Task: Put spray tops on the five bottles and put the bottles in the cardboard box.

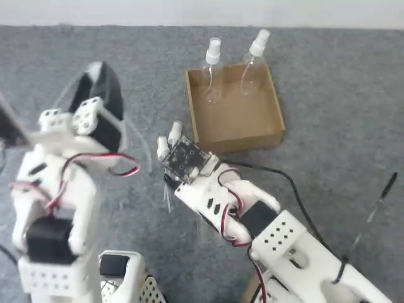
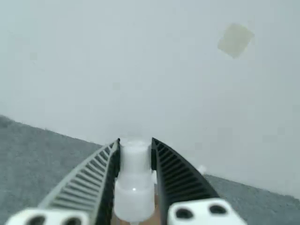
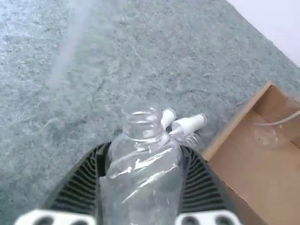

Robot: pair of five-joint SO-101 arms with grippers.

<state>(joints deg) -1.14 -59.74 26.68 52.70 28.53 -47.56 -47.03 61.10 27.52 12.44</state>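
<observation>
The grey bench (image 1: 328, 76) spread wide, and on it sat the cardboard box (image 1: 237, 140), open-topped, with two bottles standing upright along its far wall, one (image 1: 213, 79) beside the other (image 1: 250, 74), each already wearing a white spray top. The right arm (image 1: 252, 214) lay stretched toward the box's near corner, and there it was: the right jaws clamped on a clear bottle (image 3: 140, 164), its threaded neck open. Just past that neck lay two more white tops, one (image 3: 166, 117) touching or almost touching the next (image 3: 190, 123), close beside the box's corner. Over on the other side the left arm (image 1: 57, 183) stood raised, left jaws pinched tight on a single spray top (image 2: 134, 178), up off the bench.
</observation>
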